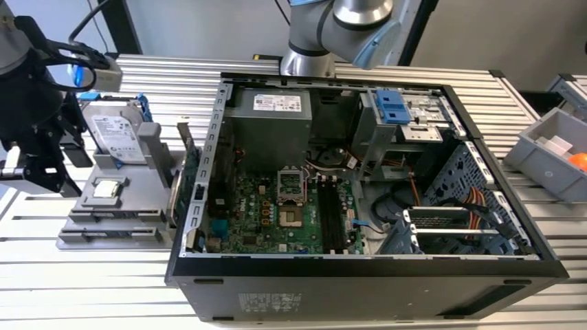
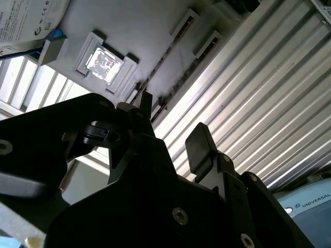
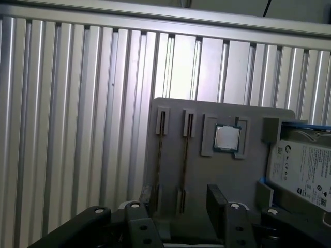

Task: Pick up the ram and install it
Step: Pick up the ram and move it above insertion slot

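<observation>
The ram stands on edge in a narrow slot of the grey holder block, showing as a thin dark strip, with a second like strip in the slot beside it. In the second wrist view the ram is a thin dark line on that block. My gripper hangs above the slotted end of the block, open, with nothing between its black fingers. In the exterior view the gripper hovers at the view's left, beside the holder block. The second wrist view looks past the gripper at the block.
An open computer case fills the middle, with black memory slots on its motherboard. The block also carries a silver processor chip and a hard drive. A green card stands beside the case. A grey bin sits at the right.
</observation>
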`<state>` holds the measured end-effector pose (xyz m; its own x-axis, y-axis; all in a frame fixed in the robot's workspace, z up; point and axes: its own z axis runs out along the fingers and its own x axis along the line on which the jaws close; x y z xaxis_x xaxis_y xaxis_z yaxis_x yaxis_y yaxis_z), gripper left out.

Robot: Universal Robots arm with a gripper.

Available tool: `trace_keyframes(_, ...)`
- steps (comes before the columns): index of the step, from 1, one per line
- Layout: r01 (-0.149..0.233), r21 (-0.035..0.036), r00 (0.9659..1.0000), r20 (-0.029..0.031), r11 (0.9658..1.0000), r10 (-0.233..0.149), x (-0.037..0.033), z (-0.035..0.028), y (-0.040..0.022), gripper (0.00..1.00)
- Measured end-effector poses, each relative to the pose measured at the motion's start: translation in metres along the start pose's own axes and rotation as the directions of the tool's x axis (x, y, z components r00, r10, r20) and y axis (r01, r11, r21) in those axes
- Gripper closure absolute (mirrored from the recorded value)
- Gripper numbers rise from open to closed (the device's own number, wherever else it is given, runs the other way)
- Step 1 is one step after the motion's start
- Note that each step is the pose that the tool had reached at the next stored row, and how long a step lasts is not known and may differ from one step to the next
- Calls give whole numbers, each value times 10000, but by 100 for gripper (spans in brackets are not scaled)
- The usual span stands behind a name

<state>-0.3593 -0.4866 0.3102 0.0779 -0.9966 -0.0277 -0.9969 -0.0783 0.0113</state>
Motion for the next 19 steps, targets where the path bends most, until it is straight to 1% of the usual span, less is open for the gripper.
trace_keyframes(19, -1, 1, 10000, 1, 10000, 1, 54, 144, 2, 0)
